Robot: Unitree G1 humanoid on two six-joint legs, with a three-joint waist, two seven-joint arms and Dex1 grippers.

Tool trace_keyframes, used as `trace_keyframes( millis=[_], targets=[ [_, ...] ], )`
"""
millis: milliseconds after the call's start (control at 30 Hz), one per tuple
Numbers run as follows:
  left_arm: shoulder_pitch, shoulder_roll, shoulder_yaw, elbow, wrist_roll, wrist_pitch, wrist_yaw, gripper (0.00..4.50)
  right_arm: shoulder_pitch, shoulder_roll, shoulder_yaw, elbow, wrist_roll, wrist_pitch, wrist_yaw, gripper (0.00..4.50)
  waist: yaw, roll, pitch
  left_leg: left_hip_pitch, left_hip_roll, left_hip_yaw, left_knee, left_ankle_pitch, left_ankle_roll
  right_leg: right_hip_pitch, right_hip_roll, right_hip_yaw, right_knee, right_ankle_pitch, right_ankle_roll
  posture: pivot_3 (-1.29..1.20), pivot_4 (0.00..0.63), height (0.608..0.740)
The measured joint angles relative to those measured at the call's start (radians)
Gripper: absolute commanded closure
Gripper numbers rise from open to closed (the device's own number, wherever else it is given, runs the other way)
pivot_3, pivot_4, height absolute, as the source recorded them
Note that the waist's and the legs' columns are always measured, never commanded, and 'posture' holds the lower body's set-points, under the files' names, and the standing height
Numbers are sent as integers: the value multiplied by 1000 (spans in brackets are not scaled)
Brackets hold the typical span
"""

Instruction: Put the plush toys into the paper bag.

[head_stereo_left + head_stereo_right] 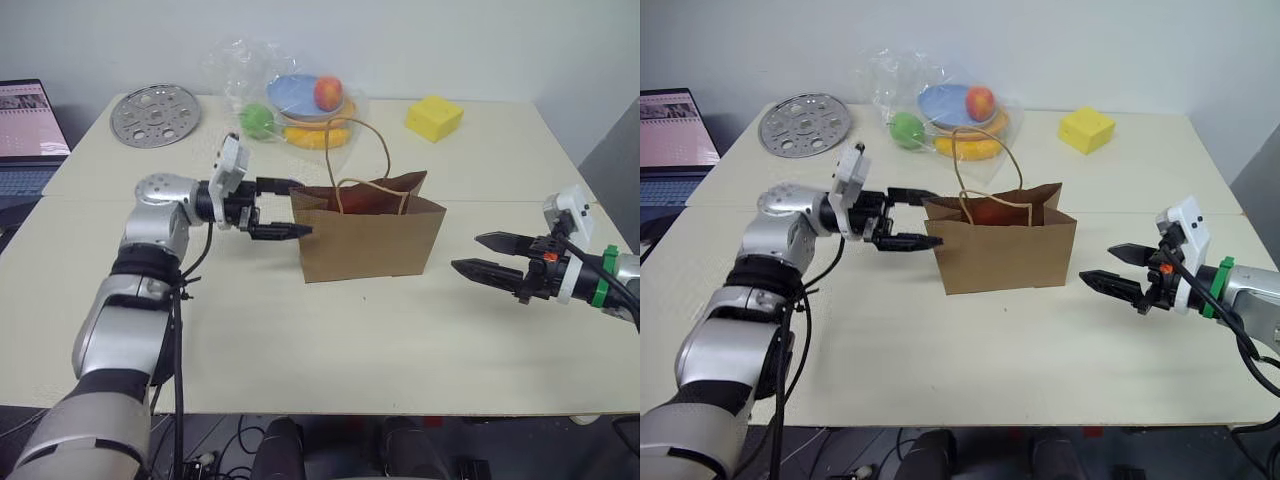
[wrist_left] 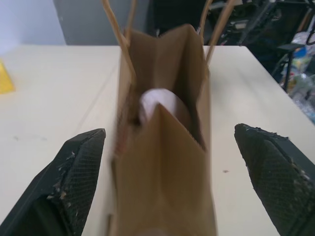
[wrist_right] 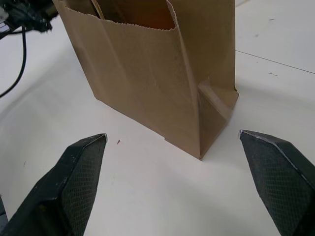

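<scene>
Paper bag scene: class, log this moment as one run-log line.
paper bag: upright, white plush toy inside | left end effector: open at bag's end | right end effector: open, apart

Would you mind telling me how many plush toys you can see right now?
1: a round white plush toy inside the paper bag. An orange patch shows inside the bag too; another toy may be hidden there.

A: Left arm (image 1: 150, 250): silver-grey shells, black bands at the joints, a black cable looping alongside. White camera block on the wrist.

B: Right arm (image 1: 1240, 295): silver forearm, green ring at the wrist, white camera block, black cables. Fingers (image 3: 74, 182) black, cross-hatched pads, tapering; small orange-red part at the gripper base.
</scene>
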Motion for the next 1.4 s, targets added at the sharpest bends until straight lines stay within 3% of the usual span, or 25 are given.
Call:
trace_keyframes(
  millis=[333, 433, 867, 1067, 1167, 1300, 1400],
  targets=[
    [-9, -66, 47, 88, 102, -80, 37, 15, -24, 7, 14, 7, -6, 2, -3, 0, 3, 0, 0, 0, 0, 0, 0, 0, 0, 0, 0, 0, 0, 0, 0, 0, 150, 740],
    [-11, -83, 49, 104, 114, -95, 27, 590, -22, 7, 12, 6, -6, 5, -11, 0, 3, 0, 0, 0, 0, 0, 0, 0, 0, 0, 0, 0, 0, 0, 0, 0, 150, 740],
    [-38, -86, 89, 114, 129, -73, -8, 4478, -2, 15, -9, -3, -6, 9, -24, 0, 2, 0, 0, 0, 0, 0, 0, 0, 0, 0, 0, 0, 0, 0, 0, 0, 150, 740],
    [-44, -86, 79, 103, 130, -58, -7, 4478, 8, 14, -16, 0, -23, 9, -22, 0, 2, 0, 0, 0, 0, 0, 0, 0, 0, 0, 0, 0, 0, 0, 0, 0, 150, 740],
    [-86, -62, 17, 24, 11, 69, -8, 4478, 52, -17, -56, 28, -50, 7, -12, 0, 8, 0, 0, -3, 0, -1, 1, 0, 0, -2, 0, -1, 0, 0, 0, 0, 150, 740],
    [-175, 46, -157, -134, -177, 97, -9, 4478, 202, -95, -189, 42, -91, 8, 52, 0, 8, 0, 0, -3, -1, -1, 0, 0, 0, -1, 0, -1, -1, 0, 0, 0, 150, 740],
    [-196, 47, -258, -117, -231, 37, -10, 4478, 325, -111, -287, 15, -114, 12, 102, 0, 7, 2, -1, 2, 0, 0, -1, 0, 1, 2, 0, 0, -1, 0, 0, 0, 150, 740]
  ],
)
